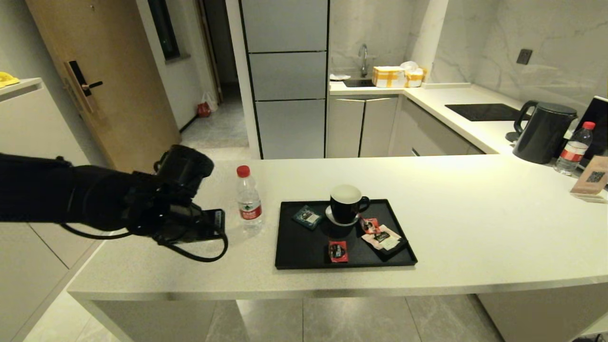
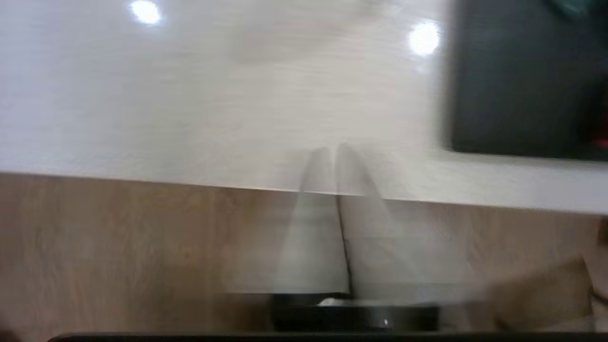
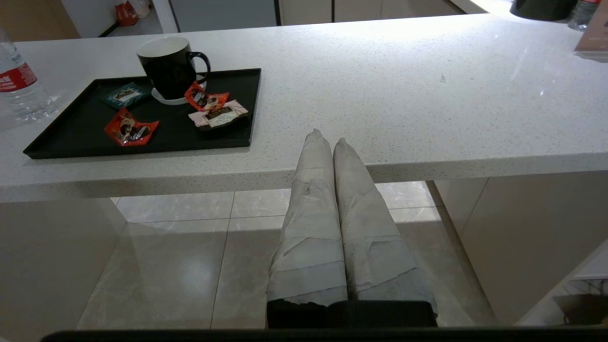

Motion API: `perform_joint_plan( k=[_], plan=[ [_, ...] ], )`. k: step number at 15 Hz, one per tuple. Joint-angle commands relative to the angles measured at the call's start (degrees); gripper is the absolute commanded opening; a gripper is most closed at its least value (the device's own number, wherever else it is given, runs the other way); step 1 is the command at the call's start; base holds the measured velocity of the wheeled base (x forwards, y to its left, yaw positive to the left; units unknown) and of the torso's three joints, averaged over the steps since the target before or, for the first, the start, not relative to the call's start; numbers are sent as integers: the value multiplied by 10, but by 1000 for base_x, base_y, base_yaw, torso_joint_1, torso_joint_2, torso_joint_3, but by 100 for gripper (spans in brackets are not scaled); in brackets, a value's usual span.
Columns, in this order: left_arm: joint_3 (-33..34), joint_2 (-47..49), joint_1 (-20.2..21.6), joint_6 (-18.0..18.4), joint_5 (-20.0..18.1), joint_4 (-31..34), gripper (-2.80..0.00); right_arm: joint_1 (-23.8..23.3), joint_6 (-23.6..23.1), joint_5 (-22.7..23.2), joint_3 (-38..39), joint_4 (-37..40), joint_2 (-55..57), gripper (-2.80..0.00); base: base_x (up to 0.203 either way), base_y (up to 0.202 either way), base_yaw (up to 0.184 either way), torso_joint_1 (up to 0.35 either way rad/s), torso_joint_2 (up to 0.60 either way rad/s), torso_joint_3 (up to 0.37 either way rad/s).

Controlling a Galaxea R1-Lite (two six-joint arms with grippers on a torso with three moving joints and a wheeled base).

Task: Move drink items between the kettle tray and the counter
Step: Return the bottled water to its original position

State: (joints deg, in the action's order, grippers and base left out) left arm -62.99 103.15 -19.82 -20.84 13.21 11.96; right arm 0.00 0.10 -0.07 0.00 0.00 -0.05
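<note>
The clear water bottle with red cap and red-white label stands upright on the cream counter, just left of the black tray. A red sachet lies near the tray's front rim, and it also shows in the right wrist view. My left arm hovers at the counter's left end, close beside the bottle and apart from it. The left gripper is shut and holds nothing. My right gripper is shut and empty, raised before the counter's front edge.
On the tray stand a black mug on a white coaster, a teal sachet, a second red sachet and a pale pink one. A black kettle, another bottle and a card stand sit far right.
</note>
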Motion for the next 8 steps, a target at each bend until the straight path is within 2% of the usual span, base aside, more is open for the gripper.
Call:
perform_joint_plan(
  k=[1, 2, 4, 6, 8],
  plan=[
    [46, -30, 27, 8, 1, -49, -280, 0, 0, 0, 1, 0, 0, -280, 0, 0, 0, 0, 0, 0],
    [60, -24, 29, 22, 1, -77, -280, 0, 0, 0, 1, 0, 0, -280, 0, 0, 0, 0, 0, 0],
    [107, 2, 32, 56, -2, -233, -280, 0, 0, 0, 1, 0, 0, -280, 0, 0, 0, 0, 0, 0],
    [129, 23, 34, 88, -5, -294, -280, 0, 0, 0, 1, 0, 0, -280, 0, 0, 0, 0, 0, 0],
    [127, 93, 34, 125, -11, -383, -280, 0, 0, 0, 1, 0, 0, -280, 0, 0, 0, 0, 0, 0]
  ],
)
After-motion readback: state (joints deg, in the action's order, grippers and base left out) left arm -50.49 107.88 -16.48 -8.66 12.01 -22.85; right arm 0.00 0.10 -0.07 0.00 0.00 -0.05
